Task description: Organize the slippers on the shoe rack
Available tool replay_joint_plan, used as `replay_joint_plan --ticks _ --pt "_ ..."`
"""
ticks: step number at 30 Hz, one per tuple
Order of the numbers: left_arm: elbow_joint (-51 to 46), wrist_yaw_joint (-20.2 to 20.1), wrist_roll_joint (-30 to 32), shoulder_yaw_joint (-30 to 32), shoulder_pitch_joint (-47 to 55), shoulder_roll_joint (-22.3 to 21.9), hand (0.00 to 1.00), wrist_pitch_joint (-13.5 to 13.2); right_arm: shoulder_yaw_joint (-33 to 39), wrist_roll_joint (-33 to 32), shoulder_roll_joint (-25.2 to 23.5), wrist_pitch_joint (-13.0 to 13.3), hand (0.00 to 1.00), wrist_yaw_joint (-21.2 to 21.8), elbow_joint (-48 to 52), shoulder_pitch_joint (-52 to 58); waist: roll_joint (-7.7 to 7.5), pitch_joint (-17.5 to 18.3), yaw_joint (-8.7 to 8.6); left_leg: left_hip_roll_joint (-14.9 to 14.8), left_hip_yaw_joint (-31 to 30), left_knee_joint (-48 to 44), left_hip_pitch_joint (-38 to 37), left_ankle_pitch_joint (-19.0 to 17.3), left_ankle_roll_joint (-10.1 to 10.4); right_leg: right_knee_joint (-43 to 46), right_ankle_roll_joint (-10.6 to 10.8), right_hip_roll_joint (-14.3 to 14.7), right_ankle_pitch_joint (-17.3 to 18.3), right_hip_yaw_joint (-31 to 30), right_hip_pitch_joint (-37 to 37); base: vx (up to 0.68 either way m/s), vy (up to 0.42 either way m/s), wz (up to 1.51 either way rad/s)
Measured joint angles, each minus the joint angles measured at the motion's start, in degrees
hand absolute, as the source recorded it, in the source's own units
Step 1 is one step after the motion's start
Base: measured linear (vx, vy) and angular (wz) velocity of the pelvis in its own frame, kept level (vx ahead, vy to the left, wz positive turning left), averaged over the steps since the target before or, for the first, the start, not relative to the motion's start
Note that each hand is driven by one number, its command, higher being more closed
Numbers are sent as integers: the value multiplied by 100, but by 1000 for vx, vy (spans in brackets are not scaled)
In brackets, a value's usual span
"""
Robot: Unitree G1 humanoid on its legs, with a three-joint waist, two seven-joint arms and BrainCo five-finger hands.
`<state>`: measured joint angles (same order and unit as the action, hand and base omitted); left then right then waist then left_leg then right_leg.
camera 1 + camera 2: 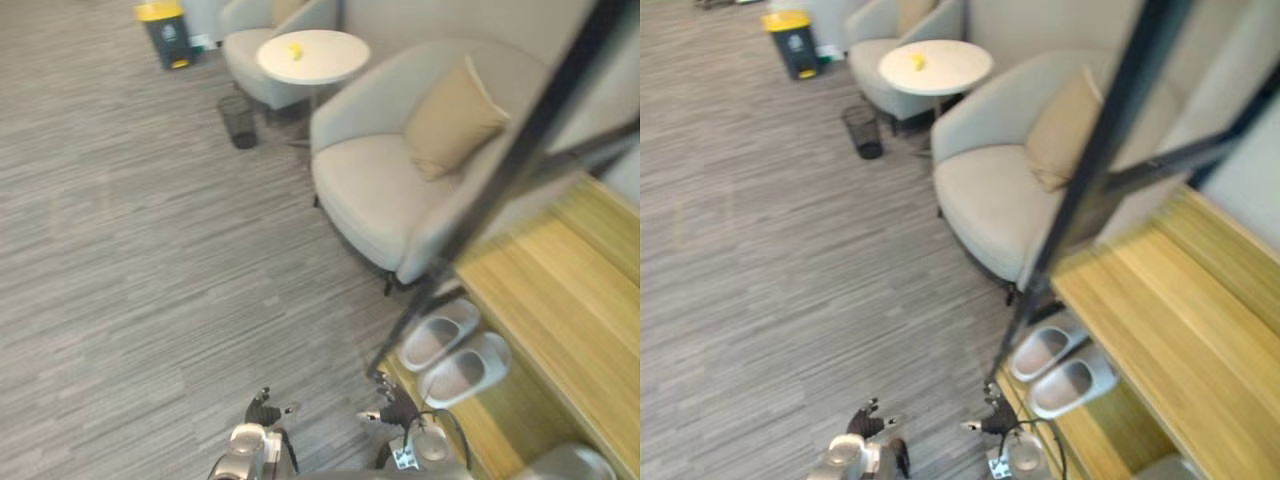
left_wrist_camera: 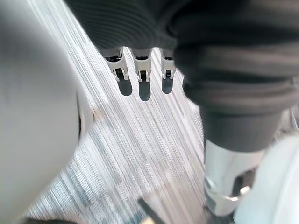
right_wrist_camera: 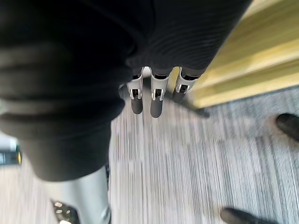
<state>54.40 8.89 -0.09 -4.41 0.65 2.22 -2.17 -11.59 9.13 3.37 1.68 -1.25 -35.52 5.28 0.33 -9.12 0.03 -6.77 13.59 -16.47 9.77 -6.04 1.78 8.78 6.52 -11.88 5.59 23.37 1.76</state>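
Note:
Two pale grey slippers [image 1: 438,338] [image 1: 468,368] lie side by side on the lower wooden shelf of the shoe rack [image 1: 560,300], just inside its black corner post [image 1: 500,180]. Both hands hang low over the grey floor, in front of the rack. My left hand [image 1: 263,410] is off to the left of the slippers. My right hand [image 1: 395,408] hangs close to the rack's front corner, a short way from the nearer slipper. In the wrist views the left hand's fingers [image 2: 143,88] and the right hand's fingers [image 3: 155,105] point down at a slant and hold nothing.
A grey armchair [image 1: 380,190] with a tan cushion [image 1: 450,120] stands against the rack's far end. Behind it are a round white table [image 1: 312,55], a second armchair [image 1: 255,45], a black mesh wastebasket [image 1: 238,120] and a yellow-lidded bin [image 1: 165,32]. Open floor lies to the left.

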Motion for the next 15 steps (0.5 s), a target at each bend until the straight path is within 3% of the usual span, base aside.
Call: replay_joint_plan --ticks 3,6,8,9,11,12,13,14,15 --pt "-46 -14 8 -69 -7 157 0 -11 154 20 -81 -27 0 -117 -448 -166 -202 -99 -5 402 -241 -198 15 -201 -60 765 197 -533 474 187 -45 43 137 49" --pt "-43 -13 9 -110 2 245 0 -37 224 134 -115 -71 0 -126 -809 -172 -285 -86 2 638 -507 -362 71 -373 -134 806 148 -600 727 47 17 46 77 44" --pt "-20 -15 10 -114 -2 295 0 -20 238 196 -131 -85 0 -130 -918 -131 -364 -97 -103 832 -784 -227 55 -389 -247 814 -70 -400 1119 -527 -20 62 3 82" --pt "-26 -14 10 -97 1 317 0 -12 244 206 -109 -111 0 -136 -946 -112 -436 -94 -126 976 -986 -45 4 -332 -333 934 -448 -230 1368 -1016 -85 66 -55 80" --pt "-57 -13 10 -89 -18 368 0 -10 242 206 -106 -124 0 -142 -969 -148 -561 -96 -130 1095 -1187 11 -1 -333 -333 1370 -499 -214 1329 -1235 -196 145 -67 71" --pt "-21 -9 9 35 -55 337 0 12 231 205 -106 -125 0 -141 -1036 -252 -463 -143 -142 1019 -1422 0 -28 -349 -311 2286 -654 -71 1025 -1431 -548 179 -57 68" --pt "-6 -7 9 47 -53 330 0 15 230 205 -104 -122 0 -143 -1036 -291 -402 -171 -152 954 -1519 11 -56 -358 -293 2385 -614 11 1147 -1525 -671 177 -82 88" --pt "40 -12 11 57 -57 293 0 10 199 210 -107 -117 0 -138 -1028 -220 -290 -199 -269 764 -1822 46 -144 -411 -194 1938 -613 452 1370 -1819 -701 182 -116 93" --pt "66 -17 13 80 -38 325 0 7 152 206 -125 -104 0 -136 -1038 -284 -361 -158 -225 721 -1933 13 -179 -476 -94 1446 -586 622 1284 -1784 -747 188 -138 86"
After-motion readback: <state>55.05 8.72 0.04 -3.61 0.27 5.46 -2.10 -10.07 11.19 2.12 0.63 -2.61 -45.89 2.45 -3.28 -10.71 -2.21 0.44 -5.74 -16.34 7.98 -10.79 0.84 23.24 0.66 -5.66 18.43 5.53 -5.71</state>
